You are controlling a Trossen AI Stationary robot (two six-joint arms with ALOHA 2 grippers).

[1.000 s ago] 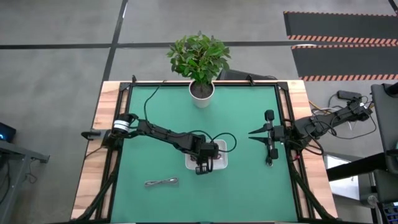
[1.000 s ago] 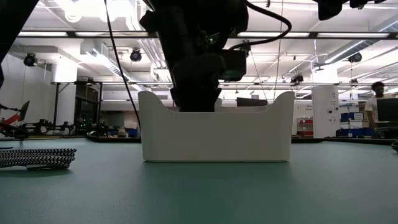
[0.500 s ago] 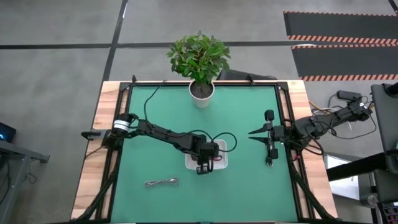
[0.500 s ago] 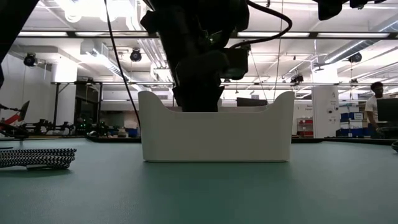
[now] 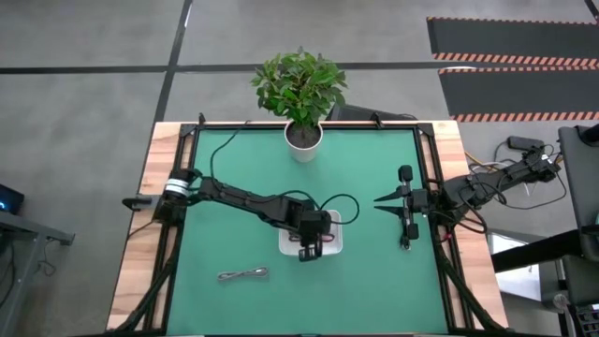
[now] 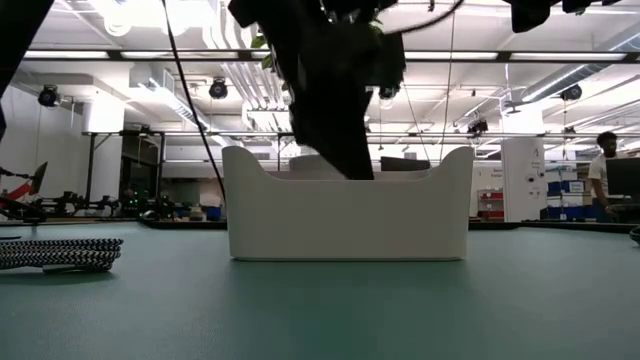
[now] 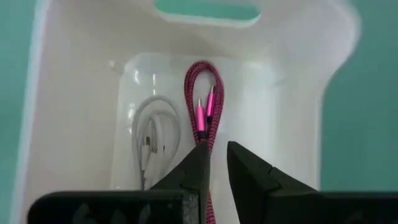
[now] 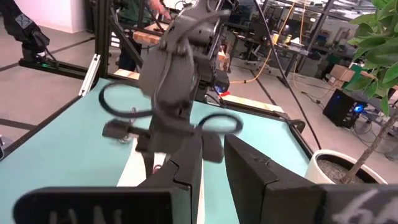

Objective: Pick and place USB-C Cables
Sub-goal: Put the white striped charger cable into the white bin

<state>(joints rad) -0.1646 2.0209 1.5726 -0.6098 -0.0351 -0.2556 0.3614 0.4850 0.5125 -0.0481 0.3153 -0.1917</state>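
Observation:
The white tray (image 5: 337, 245) stands in the middle of the green table, and its near wall (image 6: 350, 215) faces the low view. Inside it the magenta-pink cable (image 7: 203, 93) and the white-grey cable (image 7: 155, 137) lie side by side on the floor. My left gripper (image 7: 217, 148) points down into the tray, open by a narrow gap, over the magenta cable's near end. The grey-brown cable (image 5: 243, 274) lies on the mat to the near left of the tray (image 6: 55, 253). A black cable lies on the mat under my right gripper. My right gripper (image 8: 213, 146) waits near the table's right edge (image 5: 407, 220), open by a narrow gap.
A potted plant (image 5: 303, 140) stands at the table's far edge, in the middle. Long black wires loop over the mat beside the tray (image 5: 342, 208). Open green mat lies on the tray's left, right and near sides. A person stands far back in the room (image 6: 607, 160).
My left gripper has tipped and shifted a little toward the table's right inside the tray. The tray, the grey-brown cable and my right arm have stayed where they were.

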